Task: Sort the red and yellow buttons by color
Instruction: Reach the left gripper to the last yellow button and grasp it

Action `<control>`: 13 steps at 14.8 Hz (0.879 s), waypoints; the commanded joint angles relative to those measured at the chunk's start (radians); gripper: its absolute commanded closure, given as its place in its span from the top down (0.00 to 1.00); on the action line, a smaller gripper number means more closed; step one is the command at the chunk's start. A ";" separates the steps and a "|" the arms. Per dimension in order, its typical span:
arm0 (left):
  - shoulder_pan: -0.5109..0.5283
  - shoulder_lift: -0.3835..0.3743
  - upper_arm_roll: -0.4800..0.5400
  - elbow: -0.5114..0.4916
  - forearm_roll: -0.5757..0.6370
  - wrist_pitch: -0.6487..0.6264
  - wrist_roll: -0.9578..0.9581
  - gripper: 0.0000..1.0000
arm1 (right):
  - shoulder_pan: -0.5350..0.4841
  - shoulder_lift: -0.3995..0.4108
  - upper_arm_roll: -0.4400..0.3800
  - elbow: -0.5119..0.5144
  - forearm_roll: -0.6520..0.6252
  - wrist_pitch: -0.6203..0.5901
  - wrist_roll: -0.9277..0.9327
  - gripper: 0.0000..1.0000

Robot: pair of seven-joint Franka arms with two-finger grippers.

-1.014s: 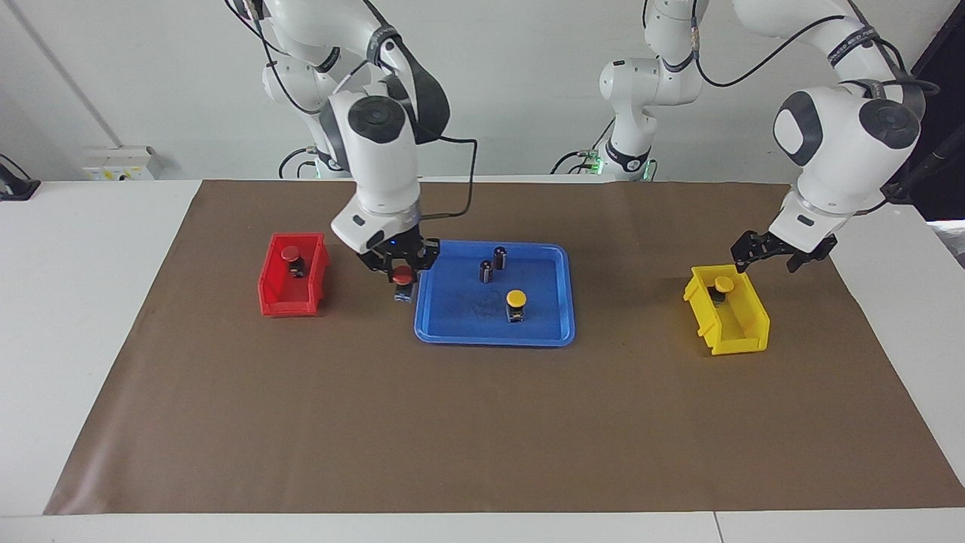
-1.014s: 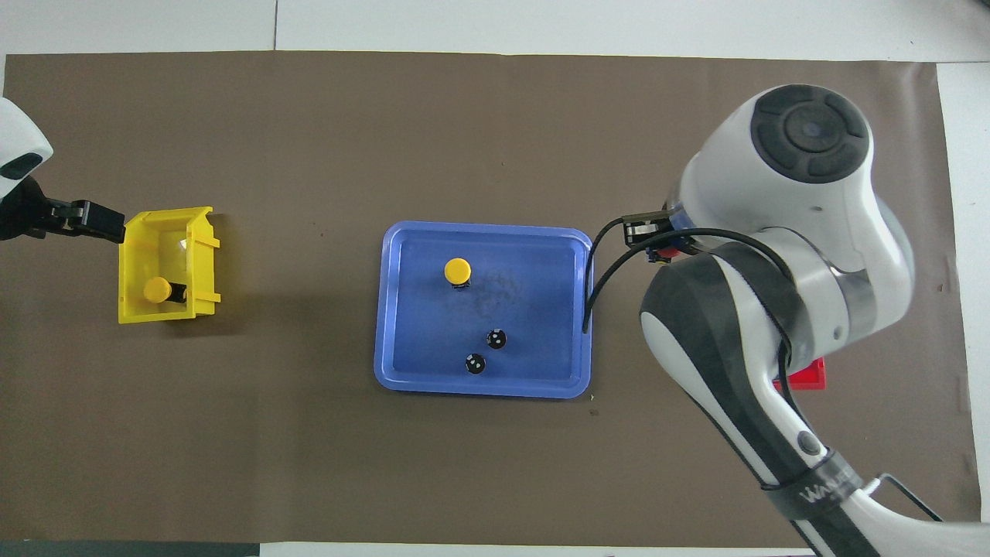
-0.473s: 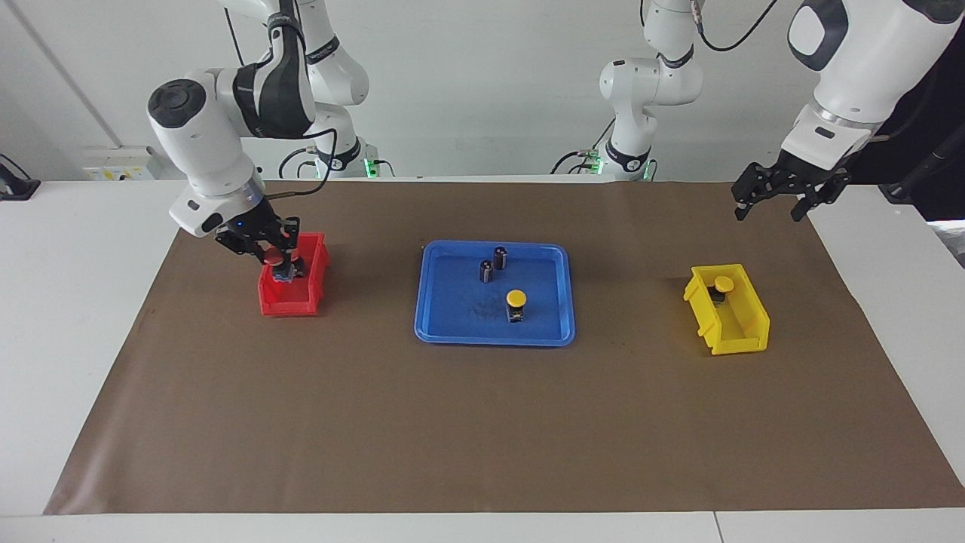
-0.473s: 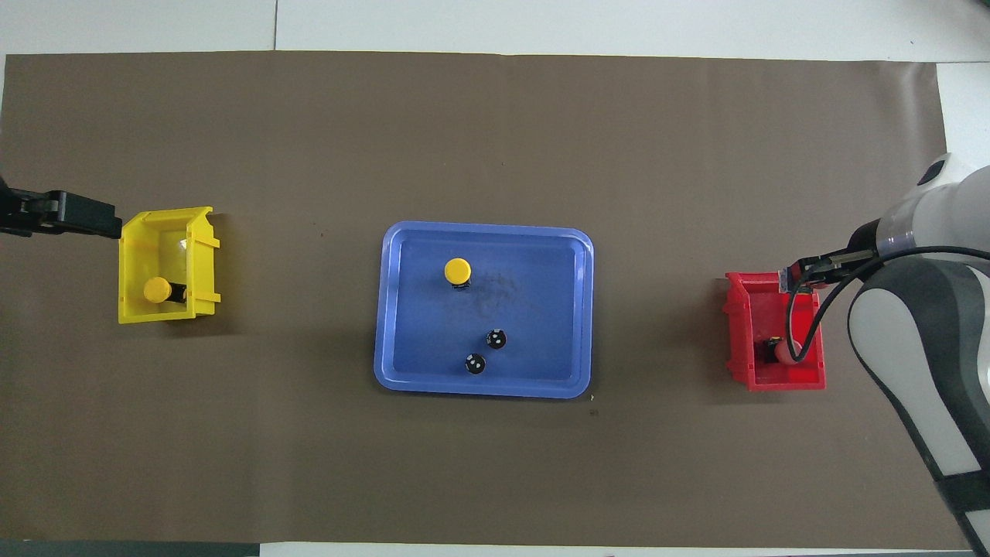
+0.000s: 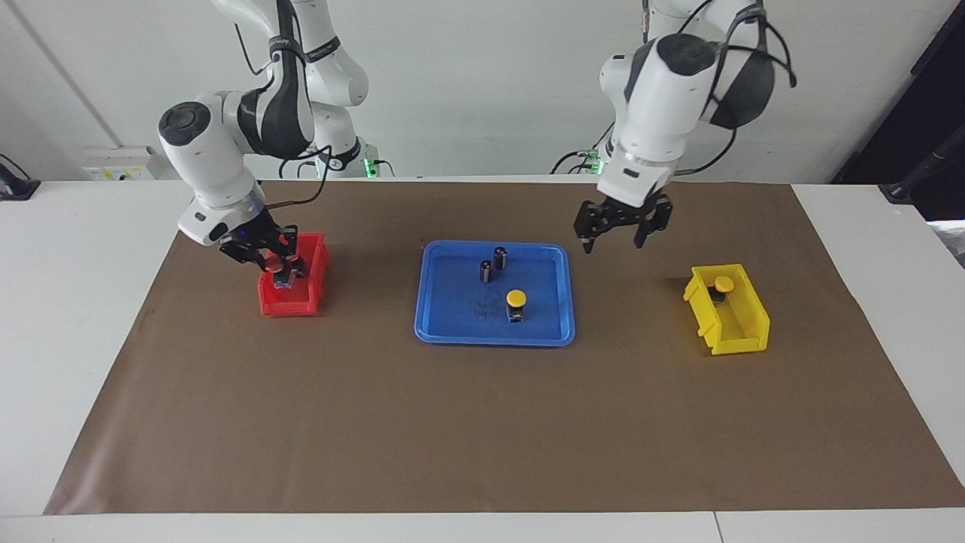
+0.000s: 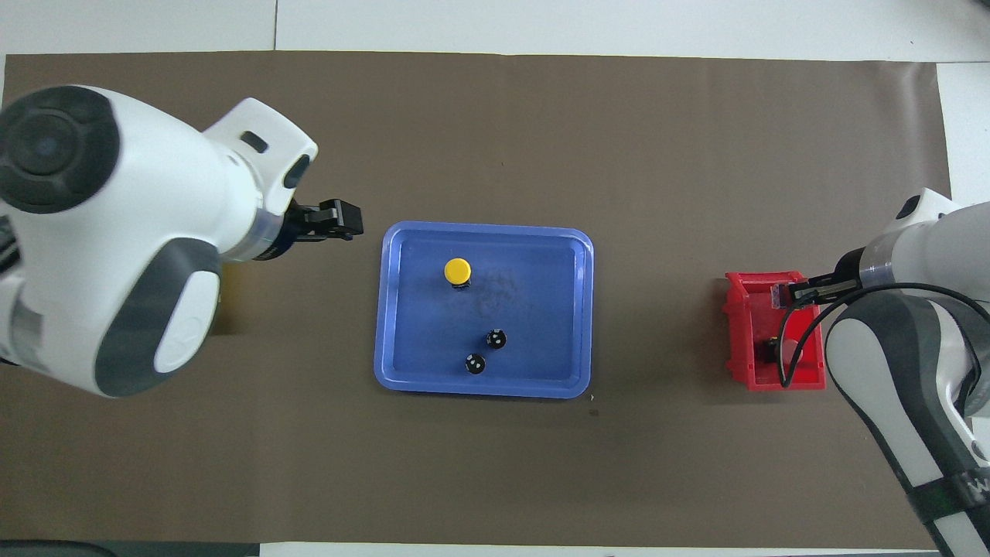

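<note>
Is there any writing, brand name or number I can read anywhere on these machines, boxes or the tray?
"W": the only letter showing, white print on a black band on the right arm, cut by the picture's edge.
Blue tray, red bin, yellow bin: no writing.

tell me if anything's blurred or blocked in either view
Overhead view: the left arm's casing looks slightly motion-smeared and covers the yellow bin. Facing view: the yellow bin shows plainly; the right gripper overlaps the red bin.
</note>
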 commanded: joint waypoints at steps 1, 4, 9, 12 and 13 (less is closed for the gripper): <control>-0.069 0.098 0.018 0.012 -0.005 0.078 -0.048 1.00 | -0.010 -0.024 0.006 -0.050 0.023 0.041 -0.030 0.32; -0.124 0.196 0.021 0.043 -0.004 0.137 -0.082 1.00 | -0.008 -0.024 0.006 -0.081 0.023 0.080 -0.030 0.32; -0.153 0.242 0.021 0.057 0.002 0.130 -0.124 0.99 | -0.002 0.013 0.006 -0.135 0.023 0.177 -0.033 0.32; -0.150 0.251 0.021 0.038 0.002 0.153 -0.124 0.95 | -0.007 0.013 0.006 -0.138 0.023 0.179 -0.047 0.32; -0.149 0.256 0.021 0.038 0.002 0.153 -0.125 0.93 | -0.005 0.013 0.006 -0.139 0.023 0.179 -0.047 0.32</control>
